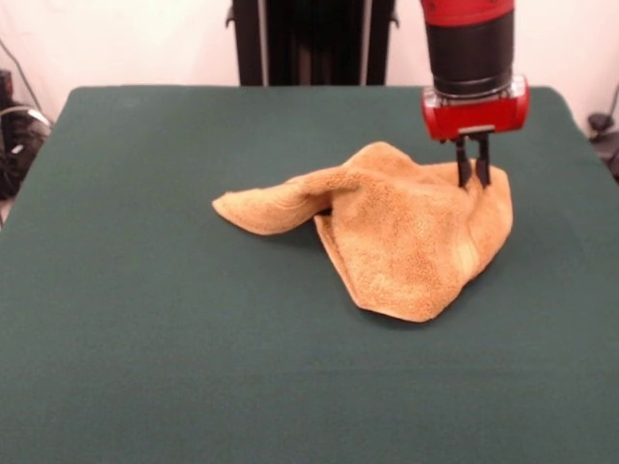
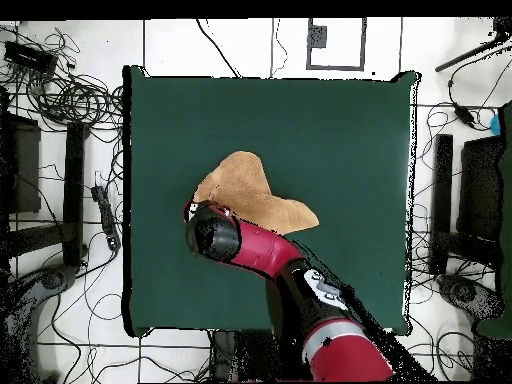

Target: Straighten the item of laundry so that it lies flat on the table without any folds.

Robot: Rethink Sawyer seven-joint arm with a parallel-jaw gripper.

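Dark green cloth table [image 1: 145, 367], white wall behind, cables on the floor around it. Gripper [image 1: 473, 175] is down at the towel's far edge; thin black fingers [image 1: 463, 164] close together, seemingly pinching a terry fold. Mustard towel [image 1: 406, 242] lies crumpled near table centre, one corner flopped out sideways. Likely soft, light, limp, drapes easily; best grabbed at a hemmed corner and dragged outward.
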